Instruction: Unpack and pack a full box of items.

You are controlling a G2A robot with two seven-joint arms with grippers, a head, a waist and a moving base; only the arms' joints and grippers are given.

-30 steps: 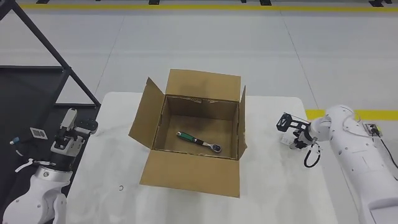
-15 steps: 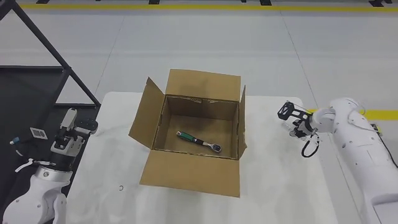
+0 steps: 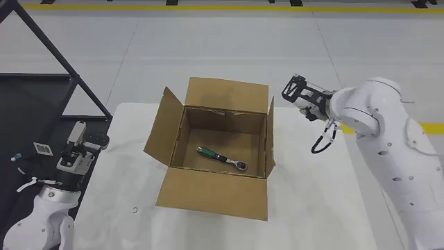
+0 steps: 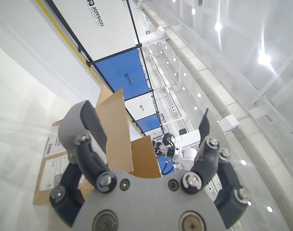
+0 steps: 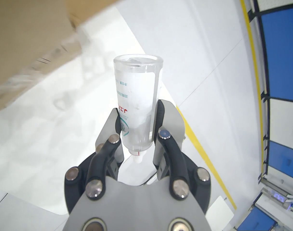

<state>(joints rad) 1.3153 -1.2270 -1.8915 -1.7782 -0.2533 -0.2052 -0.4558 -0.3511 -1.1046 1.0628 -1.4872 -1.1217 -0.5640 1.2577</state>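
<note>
An open cardboard box (image 3: pixel 218 146) stands in the middle of the white tabletop (image 3: pixel 312 201) with its four flaps turned up and outward. On the floor of the box lies a ratchet wrench (image 3: pixel 222 157) with a green handle. It lies at a slant, its metal head toward the box's right wall and touching none of the walls.

The right arm (image 3: pixel 368 111) reaches in from the right of the box, and the tip of its gripper is just beside the box's far right corner, close to the upright right flap. Its jaws are clenched on a clear plastic bottle (image 5: pixel 136 85), gripping it low on the body near the small nozzle. The nozzle end points back toward the wrist and the broad flat end points away from it. The bottle is held off the tabletop and outside the box. In the right wrist view the box (image 5: pixel 28 25) shows as a brown wall beside the bottle, apart from it.

The left arm (image 3: pixel 73 156) is well to the left of the box, near the left edge of the tabletop. Its jaws are spread wide with nothing between them. In the left wrist view they face the box (image 4: pixel 117 131), and the right arm (image 4: pixel 165 147) shows beyond it.

A black metal frame (image 3: pixel 41 48) stands on the floor to the left of the box, past the tabletop.
</note>
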